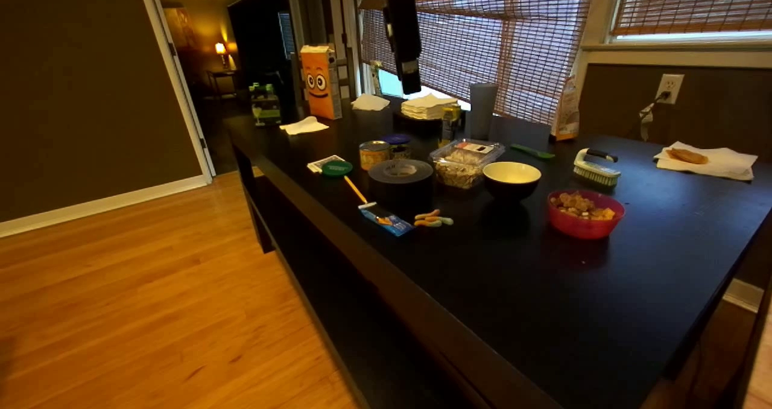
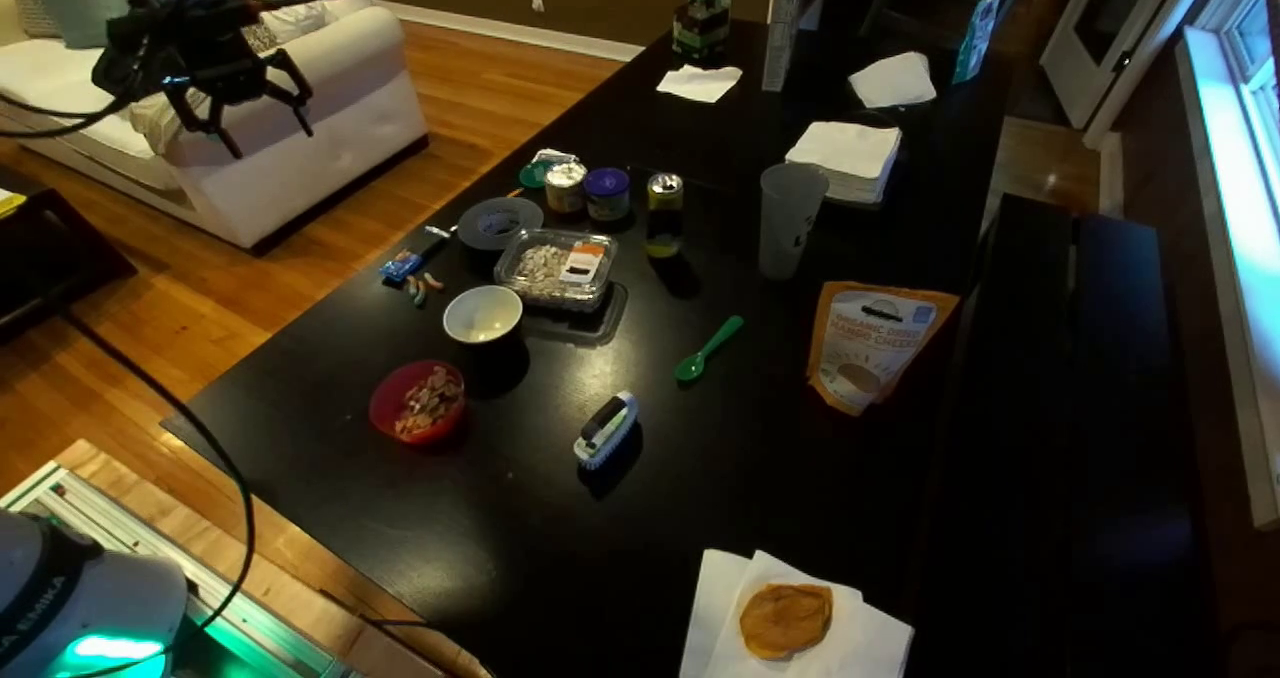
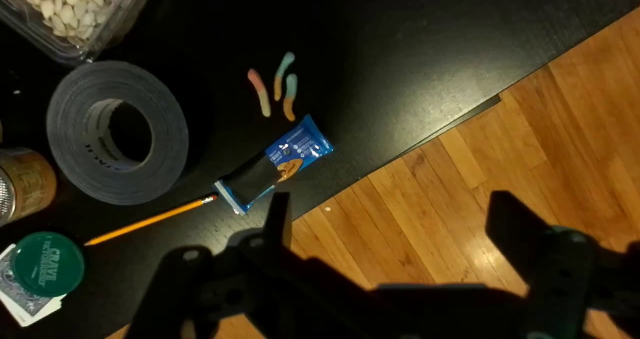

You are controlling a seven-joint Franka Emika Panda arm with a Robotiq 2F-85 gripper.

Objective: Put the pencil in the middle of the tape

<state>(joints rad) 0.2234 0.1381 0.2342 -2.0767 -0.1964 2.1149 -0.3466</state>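
The pencil (image 3: 150, 220) is a thin yellow stick lying on the dark table near its edge; it also shows in an exterior view (image 1: 356, 189). In an exterior view only its ends show past the tape. The tape (image 3: 167, 139) is a grey roll lying flat beside the pencil, its dark hollow centre facing up. The tape shows in both exterior views (image 1: 386, 171) (image 2: 475, 226). My gripper (image 3: 392, 196) is open and empty, high above the floor just past the table edge. Its spread fingers show in an exterior view (image 2: 273, 143).
A blue wrapper (image 3: 300, 146) lies by the pencil's eraser end, with gummy worms (image 3: 260, 93) beyond. A green lid (image 3: 47, 264) on cards lies by the pencil's tip. A can (image 3: 30, 184) and a clear seed box (image 3: 115, 29) stand close to the tape. A bowl (image 1: 511, 174) stands nearby.
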